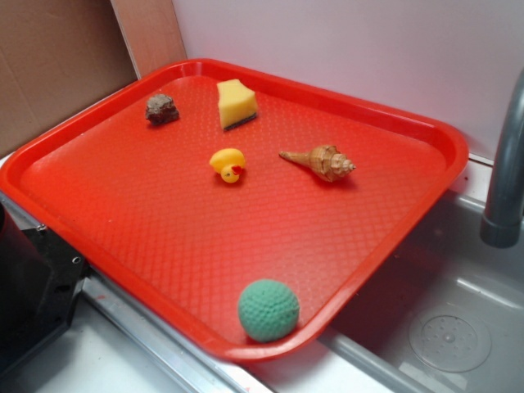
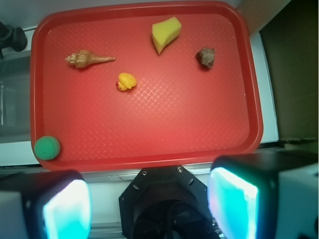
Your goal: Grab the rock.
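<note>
Tool (image 2: 149,204) is released: in the wrist view the two pads (image 2: 233,204) glow teal at lower left and lower right of the frame, wide apart, nothing between them. It hangs off the tray, past the tray's bottom rim in that view, not over any object.

The rock (image 2: 206,57) sits in the upper right of the wrist frame, on the red tray (image 2: 149,154), near the tray's right rim. In the exterior view the rock (image 1: 162,108) is upper left, close to the far-left rim of the tray (image 1: 123,270).

Key relation: from the tool, the rock lies up-frame and to the right in the wrist view, well apart from the pads. Judgement: the approach needs a long reach across the tray plus a rightward offset before descent.

Neighbours: yellow sponge wedge (image 2: 165,33) is the nearest thing, to the left of the rock with a clear gap, not touching. Yellow duck (image 2: 126,81) sits left and lower, near centre. Seashell (image 2: 88,59) is further left, tip pointing toward the sponge side. Green ball (image 2: 47,147) is at lower left, against the rim.

Rock is lumpy, roughly as wide as it is long; no clear long axis at this size, so wrist rotation probably matters little. Main risk as I read it: the nearby rim crowding one pad on closure.
</note>
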Action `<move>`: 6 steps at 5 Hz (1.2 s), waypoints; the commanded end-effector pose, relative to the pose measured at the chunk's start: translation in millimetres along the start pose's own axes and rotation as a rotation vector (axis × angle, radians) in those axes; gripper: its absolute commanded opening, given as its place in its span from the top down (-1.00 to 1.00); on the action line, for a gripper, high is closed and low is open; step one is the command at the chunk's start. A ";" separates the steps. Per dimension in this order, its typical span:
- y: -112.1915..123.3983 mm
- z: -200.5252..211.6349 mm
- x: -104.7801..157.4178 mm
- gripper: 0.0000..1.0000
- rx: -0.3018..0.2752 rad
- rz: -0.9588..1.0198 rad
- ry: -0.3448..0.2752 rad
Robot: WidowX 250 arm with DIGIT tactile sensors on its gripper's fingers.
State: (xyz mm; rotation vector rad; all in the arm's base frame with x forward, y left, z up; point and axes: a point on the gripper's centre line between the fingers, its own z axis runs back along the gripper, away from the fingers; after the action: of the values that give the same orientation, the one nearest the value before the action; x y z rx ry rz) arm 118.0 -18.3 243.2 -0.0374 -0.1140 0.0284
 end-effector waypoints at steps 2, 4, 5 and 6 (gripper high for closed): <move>9.6 -17.1 11.7 -1.00 0.027 0.113 -0.022; 43.9 -48.1 28.0 -1.00 0.073 0.423 -0.041; 62.6 -59.7 28.3 -1.00 0.142 0.606 -0.078; 78.6 -74.6 38.5 -1.00 0.162 0.718 -0.081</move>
State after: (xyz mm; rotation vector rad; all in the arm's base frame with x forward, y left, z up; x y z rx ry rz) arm 167.9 55.8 162.8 0.0918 -0.1470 0.7478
